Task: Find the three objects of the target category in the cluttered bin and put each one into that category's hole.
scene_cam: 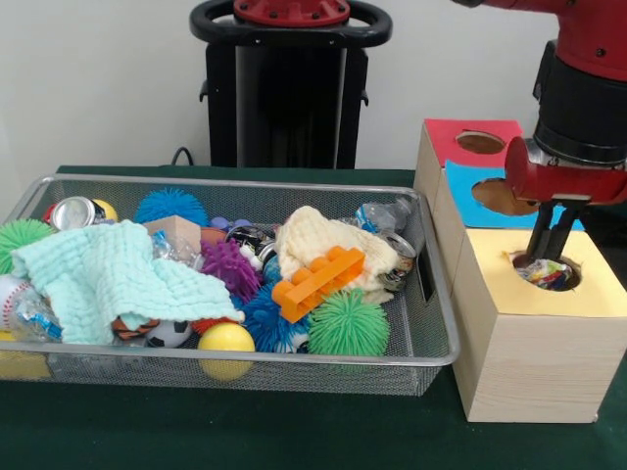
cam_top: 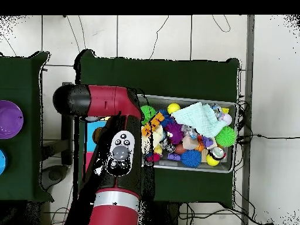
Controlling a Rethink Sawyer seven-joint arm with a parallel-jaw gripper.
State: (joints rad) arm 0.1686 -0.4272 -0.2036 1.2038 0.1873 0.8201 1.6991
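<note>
Hovering over yellow hole (scene_cam: pixel 545 271), jaws (scene_cam: pixel 550 253) narrow, colourful rag (scene_cam: pixel 542 272) inside; overhead view hides both.

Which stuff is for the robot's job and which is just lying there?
For the job: gripper, colourful rag in the yellow hole, wire bin.

Just lying about: mint cloth, cream cloth, orange block, green spiky ball, yellow ball, can.

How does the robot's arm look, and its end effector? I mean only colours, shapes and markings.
The arm is glossy red with black joint sections, thick and rounded. Seen from above, one link carries a white oval panel with a grey round knob and small black buttons. The wrist is a black cylinder ending in a red collar. The end effector has two thin dark fingers.
</note>
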